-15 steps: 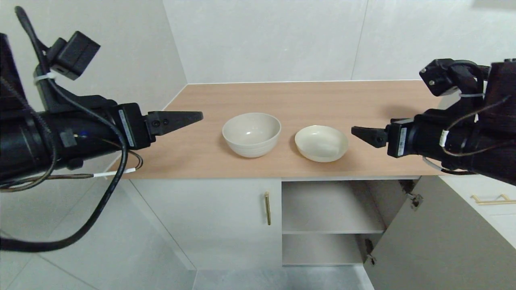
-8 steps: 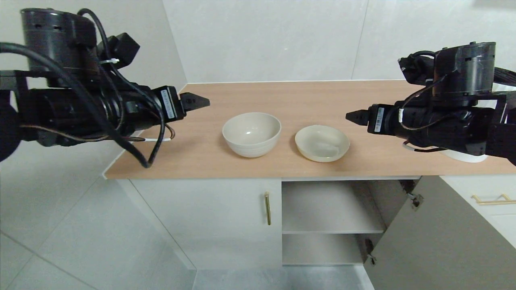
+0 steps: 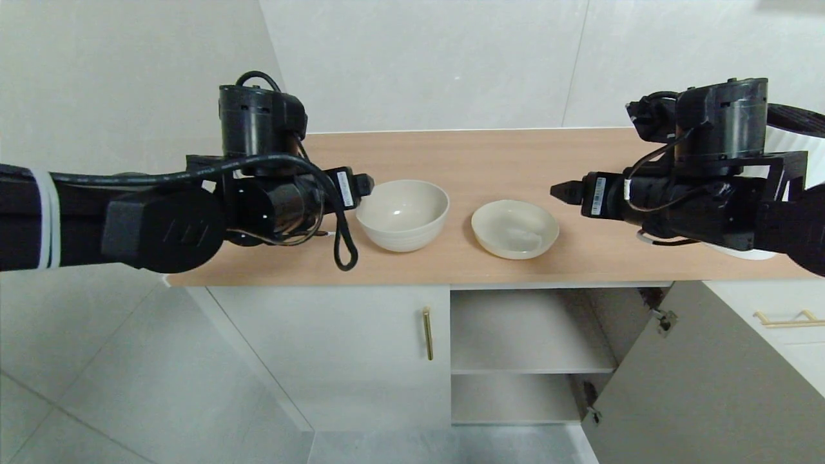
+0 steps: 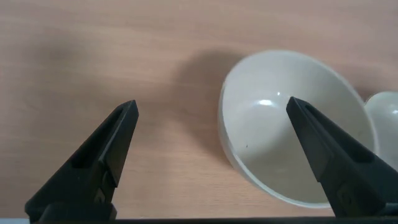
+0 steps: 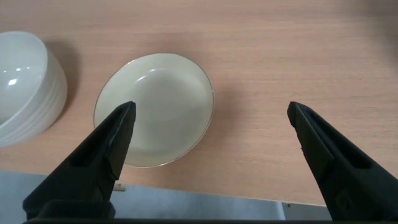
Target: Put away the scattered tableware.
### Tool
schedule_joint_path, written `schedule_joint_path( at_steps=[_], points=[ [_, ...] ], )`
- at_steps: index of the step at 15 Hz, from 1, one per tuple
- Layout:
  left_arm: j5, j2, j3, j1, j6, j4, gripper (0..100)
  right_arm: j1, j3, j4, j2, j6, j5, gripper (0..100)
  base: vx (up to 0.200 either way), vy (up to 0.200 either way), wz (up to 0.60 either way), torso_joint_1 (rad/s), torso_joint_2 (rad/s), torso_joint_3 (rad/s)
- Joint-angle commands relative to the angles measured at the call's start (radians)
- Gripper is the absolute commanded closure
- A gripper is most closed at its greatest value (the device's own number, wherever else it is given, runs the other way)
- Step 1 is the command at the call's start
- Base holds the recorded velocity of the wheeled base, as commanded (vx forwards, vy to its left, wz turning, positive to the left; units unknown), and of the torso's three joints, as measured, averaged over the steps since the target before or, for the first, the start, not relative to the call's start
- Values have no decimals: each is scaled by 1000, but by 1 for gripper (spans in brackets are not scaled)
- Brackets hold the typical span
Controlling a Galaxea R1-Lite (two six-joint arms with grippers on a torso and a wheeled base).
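Observation:
Two cream bowls stand on the wooden countertop (image 3: pixel 490 161): a deep bowl (image 3: pixel 402 212) on the left and a shallow bowl (image 3: pixel 514 229) on the right. My left gripper (image 3: pixel 367 185) hovers just left of the deep bowl's rim. In the left wrist view it (image 4: pixel 211 104) is open, with one finger over the deep bowl (image 4: pixel 273 130). My right gripper (image 3: pixel 559 191) hangs just right of the shallow bowl. The right wrist view shows it (image 5: pixel 210 108) open above the counter, one finger over the shallow bowl (image 5: pixel 155 118), with the deep bowl (image 5: pixel 25 81) beyond.
Below the counter an open cabinet (image 3: pixel 528 370) shows two bare shelves, its door (image 3: pixel 696 386) swung out to the right. A closed door with a gold handle (image 3: pixel 427 332) is beside it. A white object (image 3: pixel 741 252) sits under my right arm.
My left gripper has moved right, up to the deep bowl's rim, with the arm turned over. My right arm has also turned over, its tip sinking slightly beside the shallow bowl.

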Motion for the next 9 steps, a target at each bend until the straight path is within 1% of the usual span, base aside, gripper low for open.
schedule_joint_path(
  at_steps=[1, 3, 5, 6, 9],
  points=[
    [1, 56, -10, -3, 0, 1, 0, 1, 1, -1, 3, 0, 0, 0, 0, 0, 0, 0, 0, 0],
    [4, 96, -35, -1, -1, 1, 0, 1, 2, -1, 6, 0, 0, 0, 0, 0, 0, 0, 0, 0],
    [4, 101, -40, 0, -3, 1, 0, 1, 4, -1, 4, 0, 0, 0, 0, 0, 0, 0, 0, 0],
    [2, 102, -40, 0, -15, 1, 0, 1, 4, -1, 4, 0, 0, 0, 0, 0, 0, 0, 0, 0],
    [2, 114, -43, 0, -15, 1, 0, 1, 4, -1, 4, 1, 0, 0, 0, 0, 0, 0, 0, 0]
  ],
)
